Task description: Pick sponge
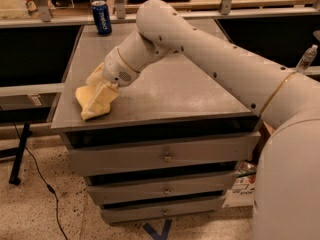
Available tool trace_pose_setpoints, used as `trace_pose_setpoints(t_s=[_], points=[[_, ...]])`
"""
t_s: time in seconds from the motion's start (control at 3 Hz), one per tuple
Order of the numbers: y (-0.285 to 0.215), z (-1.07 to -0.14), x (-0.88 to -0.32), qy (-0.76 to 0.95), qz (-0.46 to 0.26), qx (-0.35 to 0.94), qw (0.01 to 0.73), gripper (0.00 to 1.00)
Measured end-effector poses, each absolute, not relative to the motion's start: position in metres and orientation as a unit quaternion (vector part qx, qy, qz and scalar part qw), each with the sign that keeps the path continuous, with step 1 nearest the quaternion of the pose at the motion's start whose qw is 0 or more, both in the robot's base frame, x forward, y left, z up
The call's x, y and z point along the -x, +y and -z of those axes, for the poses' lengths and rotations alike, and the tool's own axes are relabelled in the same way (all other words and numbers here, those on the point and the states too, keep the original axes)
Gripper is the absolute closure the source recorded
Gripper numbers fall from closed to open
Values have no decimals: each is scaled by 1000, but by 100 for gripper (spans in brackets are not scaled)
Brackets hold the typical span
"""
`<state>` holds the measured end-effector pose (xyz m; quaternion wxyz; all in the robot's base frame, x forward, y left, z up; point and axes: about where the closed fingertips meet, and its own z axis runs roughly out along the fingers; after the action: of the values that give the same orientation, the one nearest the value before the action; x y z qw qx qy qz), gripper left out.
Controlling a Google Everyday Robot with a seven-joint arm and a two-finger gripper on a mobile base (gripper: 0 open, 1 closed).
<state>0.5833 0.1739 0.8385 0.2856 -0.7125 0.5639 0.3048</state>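
Observation:
The sponge (89, 104) is a pale yellow foam block lying near the front left edge of the grey cabinet top (180, 91). My gripper (102, 88) comes down from the right at the end of the white arm and sits right on the sponge's upper right side, covering part of it. Its pale yellow parts blend with the sponge, so where one ends and the other starts is unclear. The sponge still rests on the surface.
A blue can (101, 17) stands at the far left corner of the cabinet top. Below the top are three drawers (165, 156). A metal rail and dark shelving run behind. A black cable (37, 176) lies on the speckled floor at the left.

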Motion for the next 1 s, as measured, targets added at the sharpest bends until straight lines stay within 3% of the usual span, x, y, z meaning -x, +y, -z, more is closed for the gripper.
trace_pose_setpoints(t_s=[0.67, 1.0], points=[[165, -833, -580, 569, -300, 711, 285, 88], [160, -835, -580, 571, -295, 709, 291, 100]])
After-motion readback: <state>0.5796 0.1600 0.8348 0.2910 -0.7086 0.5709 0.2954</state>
